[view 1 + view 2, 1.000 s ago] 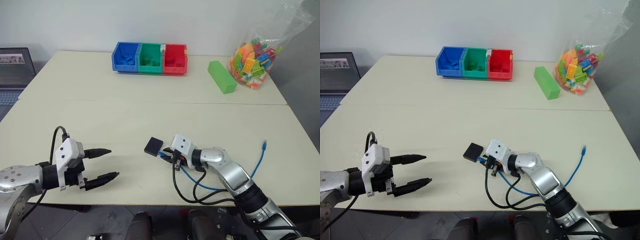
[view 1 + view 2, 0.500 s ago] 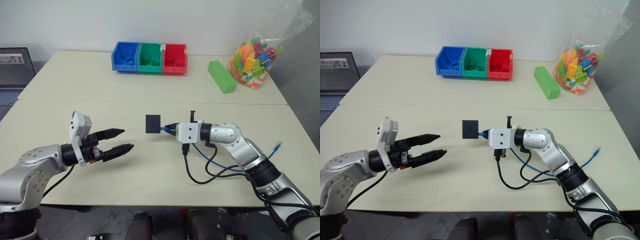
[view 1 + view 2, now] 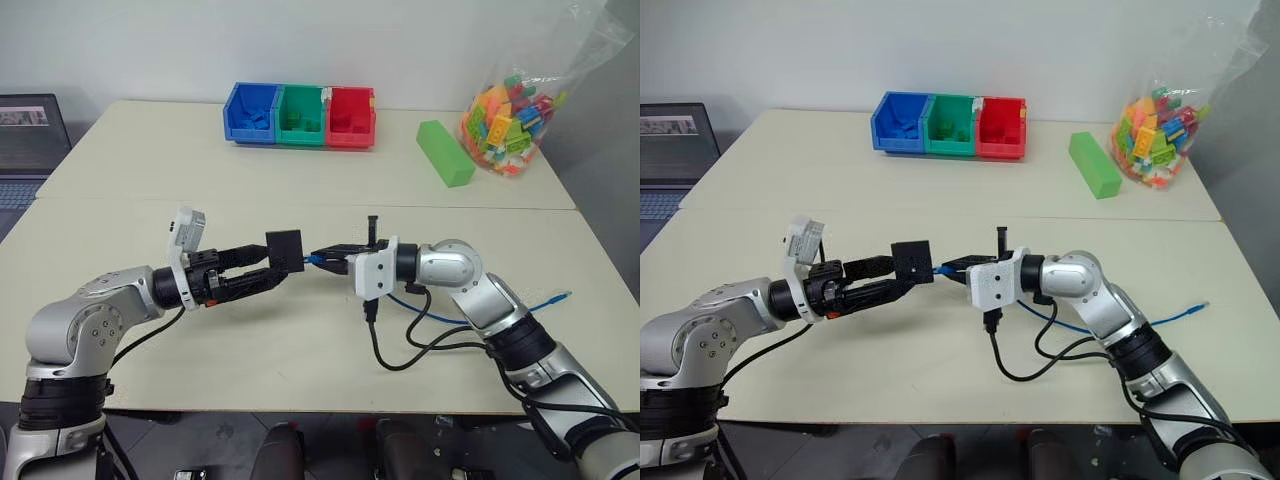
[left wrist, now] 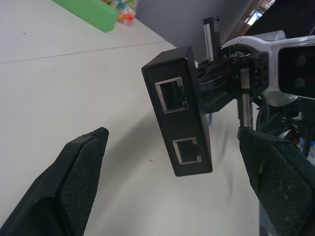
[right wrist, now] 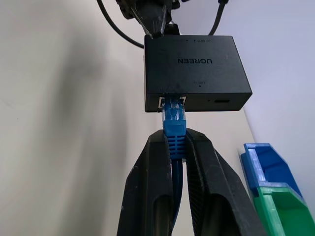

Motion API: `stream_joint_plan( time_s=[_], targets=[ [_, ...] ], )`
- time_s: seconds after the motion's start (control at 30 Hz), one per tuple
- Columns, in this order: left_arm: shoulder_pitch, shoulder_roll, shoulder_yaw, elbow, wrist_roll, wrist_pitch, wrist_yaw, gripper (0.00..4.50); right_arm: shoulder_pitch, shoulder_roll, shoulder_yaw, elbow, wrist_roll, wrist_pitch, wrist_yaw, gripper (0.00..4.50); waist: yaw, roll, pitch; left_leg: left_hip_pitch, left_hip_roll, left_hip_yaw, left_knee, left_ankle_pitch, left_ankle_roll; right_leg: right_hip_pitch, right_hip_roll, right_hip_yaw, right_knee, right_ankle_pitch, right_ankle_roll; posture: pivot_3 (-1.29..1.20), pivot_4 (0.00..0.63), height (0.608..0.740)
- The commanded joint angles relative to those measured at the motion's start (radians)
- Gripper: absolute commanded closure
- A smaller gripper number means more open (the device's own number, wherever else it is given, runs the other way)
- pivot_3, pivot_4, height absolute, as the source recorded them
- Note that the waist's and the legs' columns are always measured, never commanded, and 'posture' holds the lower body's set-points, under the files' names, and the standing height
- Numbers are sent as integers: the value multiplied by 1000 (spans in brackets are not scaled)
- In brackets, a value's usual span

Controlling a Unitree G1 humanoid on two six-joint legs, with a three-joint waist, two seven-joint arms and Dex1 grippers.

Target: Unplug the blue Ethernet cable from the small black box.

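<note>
left eye view: the small black box point(image 3: 284, 249) hangs in the air above the table point(image 3: 300, 200), at mid-frame, carried by the blue ethernet cable point(image 3: 312, 259) plugged into its 3 o'clock side. the right gripper point(image 3: 322, 255) is pressed together on the plug's boot. the left gripper point(image 3: 262, 268) comes in from 9 o'clock, fingers spread, its tips about level with the box.

right eye view: same layout; the loose cable trails toward 4 o'clock on the tabletop.

left wrist view: the box sits between the spread left fingers point(image 4: 69, 189), touching neither, two empty ports facing the camera.

right wrist view: the plug is seated in the box's port, the boot pinched between the right fingers point(image 5: 147, 191).

to do this step well, i judge the left gripper should close squarely on the box's flat faces, clear of the ports. only then should the right pull straight back along the plug's axis, without twisting. the latch tab likely needs pressing first.
</note>
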Motion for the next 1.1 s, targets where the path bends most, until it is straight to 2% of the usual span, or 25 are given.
stream_joint_plan(
  time_s=[0.03,0.53,0.8,0.87,0.9,1.03,1.07,1.1],
  targets=[
    [-41,8,6,9,-35,25,-21,535,-1,2,-32,-56,11,-15,1,4387,0,0,0,0,0,0,0,0,0,0,0,0,0,0,0,0,150,740],
    [-50,7,-6,6,-65,80,-67,3645,6,-6,-25,-69,-19,-55,-7,4389,0,0,0,0,0,0,0,0,0,0,0,0,0,0,0,0,150,740],
    [-48,14,-19,2,-54,64,-88,3722,28,-37,-16,-100,-8,-49,43,4390,0,0,0,0,0,0,0,0,0,0,0,0,0,0,0,0,150,740],
    [-48,17,-23,1,-49,55,-98,3722,38,-53,-16,-127,17,-17,77,3685,0,0,0,0,0,0,0,0,0,0,0,0,0,0,0,0,150,740],
    [-50,19,-28,0,-45,49,-106,3722,44,-66,-17,-147,29,6,98,3555,1,0,0,0,0,0,0,0,0,0,0,0,0,0,0,0,150,740],
    [-57,27,-47,2,-27,30,-141,3722,66,-100,-31,-236,116,134,175,2495,1,0,0,0,0,0,0,0,0,0,0,0,0,0,0,0,150,740],
    [-55,34,-57,0,-20,22,-159,3722,76,-106,-41,-272,168,209,196,2278,0,0,0,0,0,0,0,0,0,0,0,0,0,0,0,0,150,740],
    [-54,39,-67,-2,-15,13,-178,3722,87,-106,-57,-304,226,299,205,2264,1,0,0,0,0,0,0,0,0,0,0,0,0,0,0,0,150,740]
  ],
)
